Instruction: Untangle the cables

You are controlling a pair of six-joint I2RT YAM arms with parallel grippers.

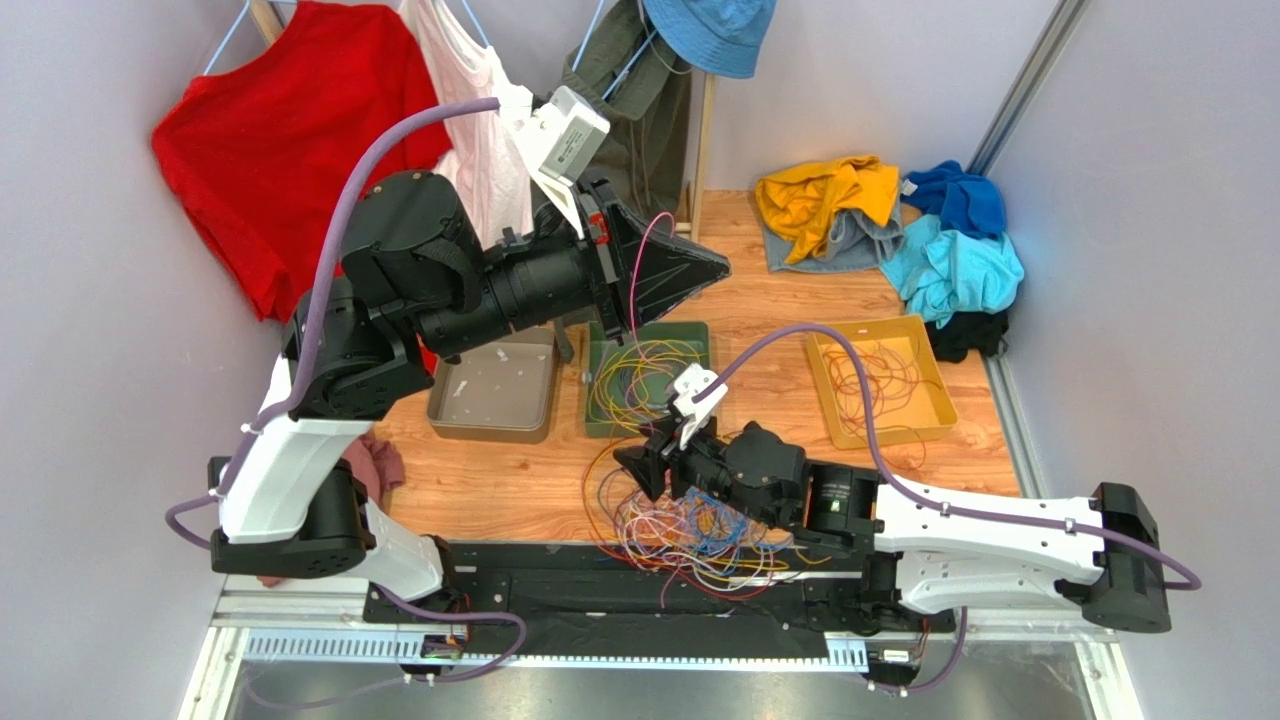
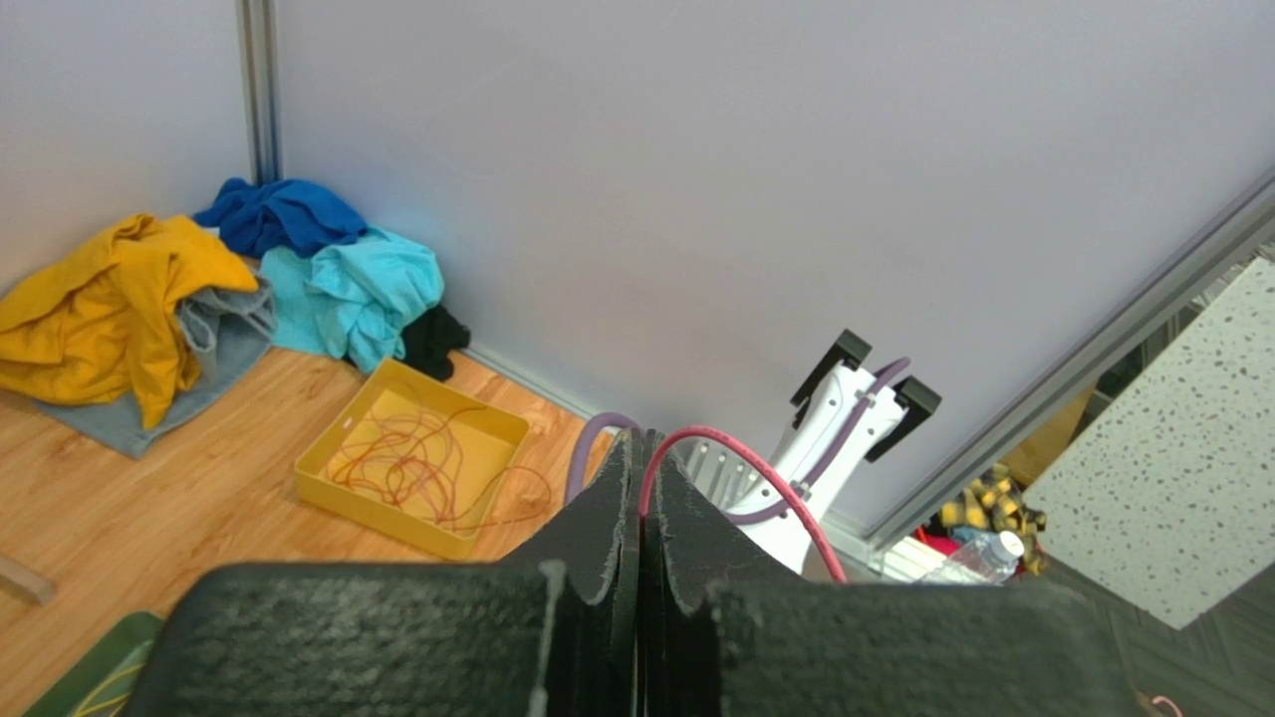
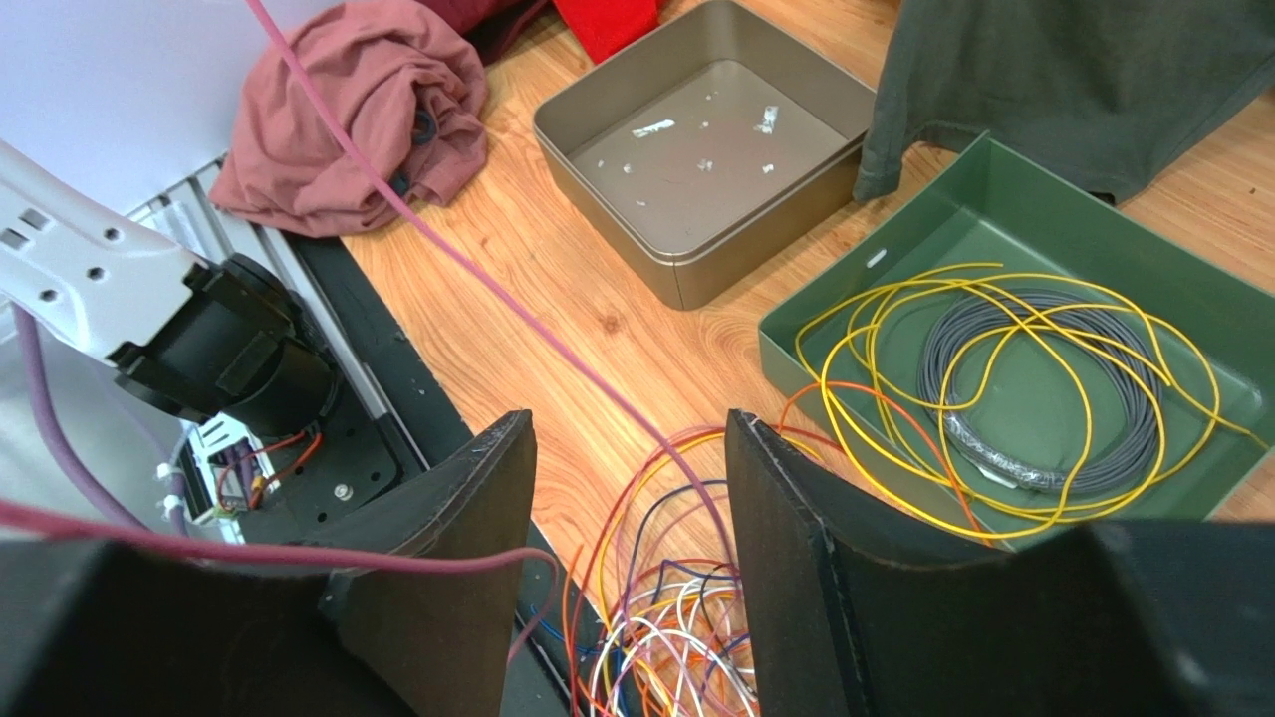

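1. Pink cable (image 2: 734,444) is the strand in hand. The left fingers (image 2: 617,531) are pressed fully together on it, raised high above the bench (image 1: 496,480), and it runs down from them toward the tangle.
2. Grey tray (image 3: 599,217) sits left of the green tray (image 3: 928,202), which holds yellow loops and a grey coil that look already sorted.
3. Tangle (image 1: 691,528) lies at the bench's near edge, a mixed heap of orange, blue, purple and white wires, so much of the job looks undone.
4. Right fingers (image 3: 793,523) hang well above that heap, parted about halfway and gripping nothing. The pink cable shows in the gap between them, and I cannot tell whether it touches.
5. Yellow tray (image 2: 374,516) on the right holds orange-red strands.
6. Judged step: one strand is being drawn free. The next move likely calls for the right fingers to close on the pink cable, so that the left fingers can let it go.
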